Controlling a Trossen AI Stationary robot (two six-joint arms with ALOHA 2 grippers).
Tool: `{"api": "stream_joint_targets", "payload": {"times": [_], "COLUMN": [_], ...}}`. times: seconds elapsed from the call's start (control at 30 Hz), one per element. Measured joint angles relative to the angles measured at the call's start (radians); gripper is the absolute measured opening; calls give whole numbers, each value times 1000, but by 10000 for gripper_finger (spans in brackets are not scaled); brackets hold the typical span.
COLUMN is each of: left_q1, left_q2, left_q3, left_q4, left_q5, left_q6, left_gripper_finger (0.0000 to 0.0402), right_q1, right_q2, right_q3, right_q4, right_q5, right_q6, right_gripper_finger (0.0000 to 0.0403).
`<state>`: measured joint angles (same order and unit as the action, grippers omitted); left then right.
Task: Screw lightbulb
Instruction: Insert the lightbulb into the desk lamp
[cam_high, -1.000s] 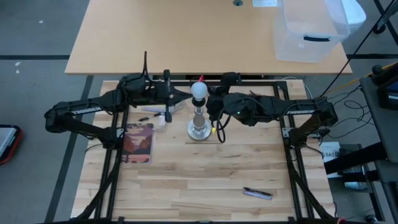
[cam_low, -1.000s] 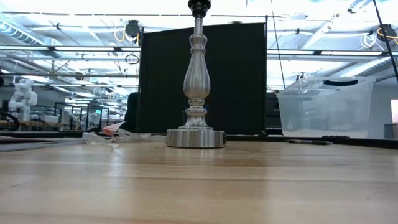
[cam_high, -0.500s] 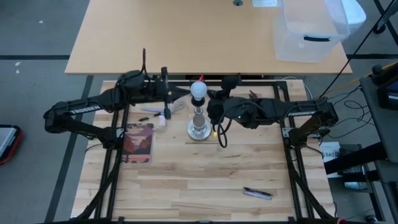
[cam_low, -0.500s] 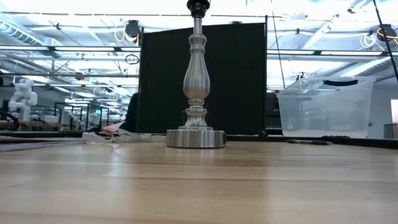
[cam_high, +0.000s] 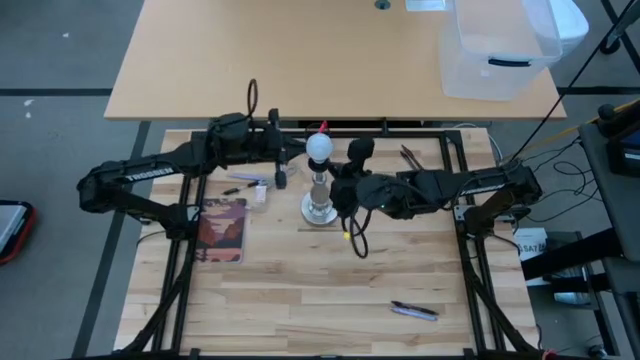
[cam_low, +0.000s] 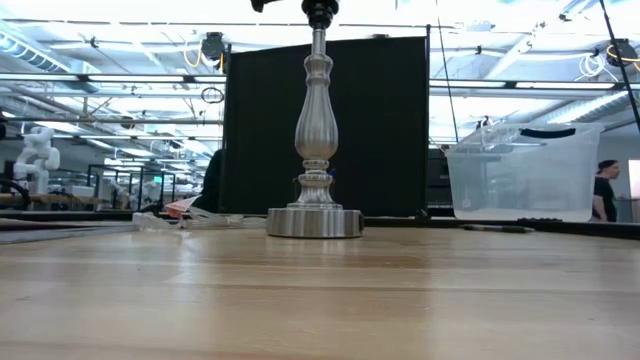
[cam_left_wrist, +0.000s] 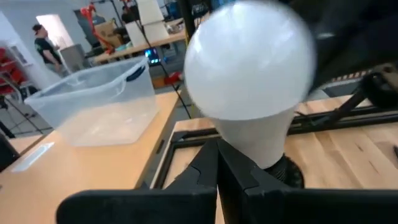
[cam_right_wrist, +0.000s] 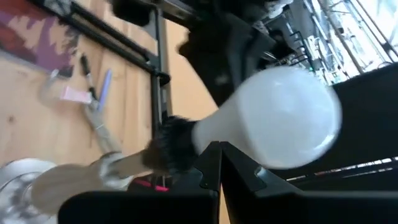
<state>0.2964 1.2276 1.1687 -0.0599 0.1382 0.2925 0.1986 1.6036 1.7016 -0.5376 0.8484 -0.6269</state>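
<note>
We see the lightbulb (cam_high: 319, 146) seated on top of the socket stand (cam_high: 318, 205), which stands upright on its disc foot near the back of the tabletop (cam_high: 330, 280). In both wrist views the neck of the bulb meets the dark socket collar, so we judge it at least partly threaded, though how far we cannot tell.

Our left tool (cam_high: 281, 160) is just beside the bulb on one side and our right tool (cam_high: 352, 168) close on the other. In each wrist view the two dark fingers appear pressed together below the bulb, so both tools look closed and holding nothing.

To finish well, we would open one tool, take the globe lightly around its widest part, and turn about the stand's upright axis without leaning on it, since the tall post could tip. The other tool could steady the post lower down.

Beyond the stand, the light wooden tabletop carries a printed card (cam_high: 222, 228), a few small items near it (cam_high: 250, 187) and a pen (cam_high: 414, 311) toward the front. A clear plastic bin (cam_high: 500, 45) sits on the tan table behind. The low view shows a dark screen (cam_low: 400, 120) behind the stand and a person (cam_low: 605, 190) far off in the room.
</note>
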Motion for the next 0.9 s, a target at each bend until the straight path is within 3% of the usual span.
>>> {"api": "stream_joint_targets", "payload": {"times": [0.23,0.5,0.9], "left_q1": [7,-19,-69], "left_q2": [-23,-112,-71], "left_q3": [0,0,0], "left_q4": [-16,-28,8], "left_q5": [-8,37,49], "left_q6": [-1,3,32], "left_gripper_finger": [0,0,0], "right_q1": [30,-22,-75], "right_q2": [34,40,40], "right_q3": [0,0,0], "right_q4": [-81,-12,82], "right_q5": [26,221,226], "right_q6": [59,-21,-130], "right_gripper_finger": [0,0,0]}}
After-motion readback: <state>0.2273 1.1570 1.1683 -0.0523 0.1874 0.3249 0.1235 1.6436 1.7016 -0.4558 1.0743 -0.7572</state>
